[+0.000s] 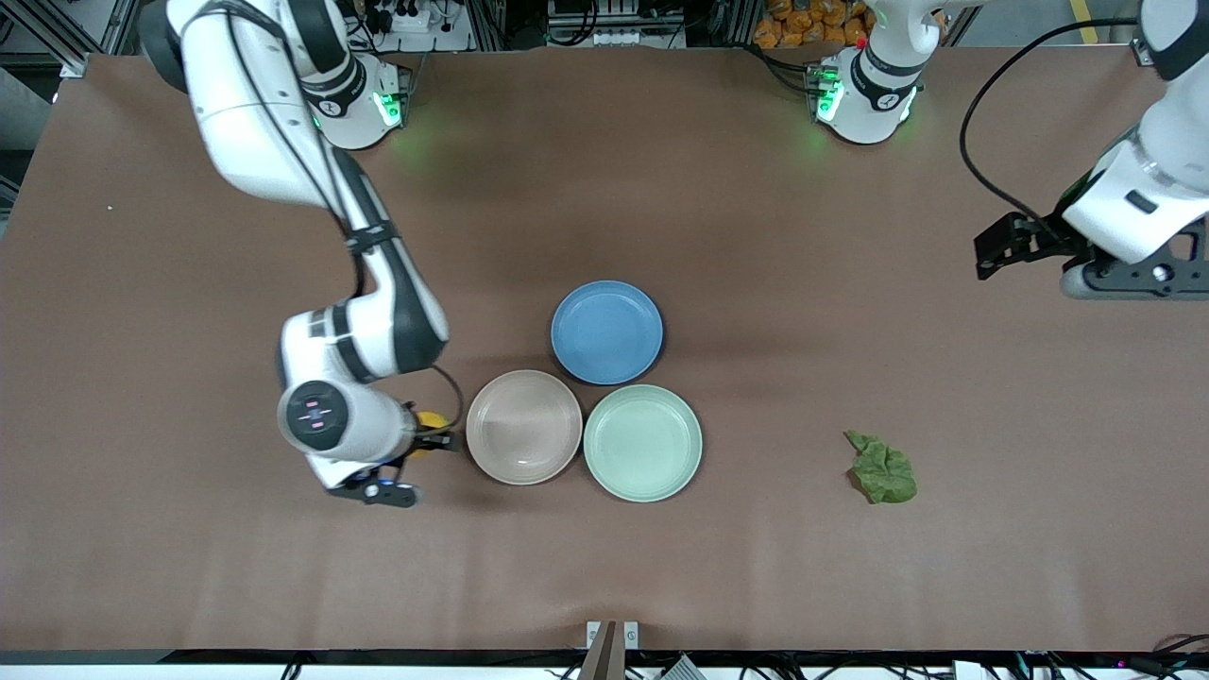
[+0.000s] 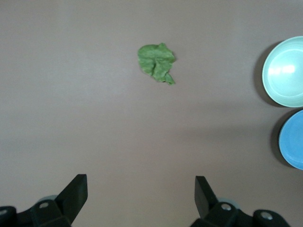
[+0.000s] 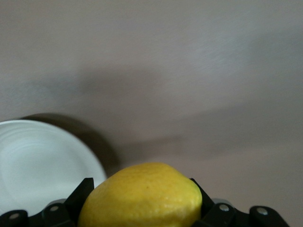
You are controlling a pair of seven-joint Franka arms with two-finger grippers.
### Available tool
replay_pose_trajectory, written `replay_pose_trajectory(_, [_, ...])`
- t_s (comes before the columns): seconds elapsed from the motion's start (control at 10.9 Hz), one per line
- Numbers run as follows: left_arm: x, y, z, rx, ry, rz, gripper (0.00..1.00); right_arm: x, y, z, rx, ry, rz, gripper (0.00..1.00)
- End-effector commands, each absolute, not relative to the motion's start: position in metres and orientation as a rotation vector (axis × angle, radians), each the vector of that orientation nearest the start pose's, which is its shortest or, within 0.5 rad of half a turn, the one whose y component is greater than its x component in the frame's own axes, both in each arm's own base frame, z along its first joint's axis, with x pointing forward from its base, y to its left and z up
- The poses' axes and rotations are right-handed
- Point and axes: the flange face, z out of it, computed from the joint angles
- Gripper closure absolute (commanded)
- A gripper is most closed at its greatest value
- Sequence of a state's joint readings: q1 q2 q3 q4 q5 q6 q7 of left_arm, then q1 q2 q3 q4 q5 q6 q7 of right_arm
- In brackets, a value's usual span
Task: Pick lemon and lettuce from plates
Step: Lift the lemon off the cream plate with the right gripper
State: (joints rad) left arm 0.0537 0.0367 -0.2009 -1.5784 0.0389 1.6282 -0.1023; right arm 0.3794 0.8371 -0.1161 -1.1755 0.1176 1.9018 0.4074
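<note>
The lemon (image 1: 432, 418) is yellow and sits between the fingers of my right gripper (image 1: 427, 436), over the table beside the beige-pink plate (image 1: 523, 427), toward the right arm's end. In the right wrist view the lemon (image 3: 144, 196) fills the right gripper (image 3: 141, 185), with the plate's rim (image 3: 71, 142) alongside. The mint plate (image 1: 642, 442) touches the beige-pink one; both are empty. The lettuce (image 1: 883, 469) lies on the bare table toward the left arm's end. My left gripper (image 1: 984, 260) is open and empty, high over the table; its wrist view shows the lettuce (image 2: 156, 63) and the open gripper (image 2: 141, 189).
An empty blue plate (image 1: 606, 332) sits against the two other plates, farther from the front camera. It also shows in the left wrist view (image 2: 292, 140) beside the mint plate (image 2: 286, 71). The brown table (image 1: 850, 586) spreads around them.
</note>
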Motion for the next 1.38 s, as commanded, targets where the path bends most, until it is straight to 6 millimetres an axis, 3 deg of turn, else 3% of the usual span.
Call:
replay_pose_trajectory(0.0, [0.547,-0.055,0.627,-3.154,0.004,-0.067,0.0,0.723,0.157,0.319,-3.125,0.289,0.197,0.49])
replay_pose_trajectory(0.18, [0.544,-0.04,0.636,-3.152,-0.027,-0.097,0.0,0.725,0.118,0.322,-3.132,0.222,0.258,0.48])
replay_pose_trajectory(0.46, [0.542,-0.054,0.652,-3.155,0.024,-0.147,0.0,0.726,0.056,0.339,-3.114,0.205,0.289,0.48])
replay_pose_trajectory(0.73, [0.543,-0.054,0.652,-3.173,0.019,-0.146,0.0,0.725,-0.012,0.332,-3.094,0.14,0.308,0.47])
replay_pose_trajectory(1.01, [0.544,-0.048,0.657,-3.174,0.008,-0.16,0.0,0.72,-0.035,0.318,-3.088,0.13,0.334,0.47])
replay_pose_trajectory(1.29, [0.539,-0.054,0.655,-3.186,0.043,-0.106,0.0,0.714,-0.039,0.303,-3.089,0.139,0.332,0.47])
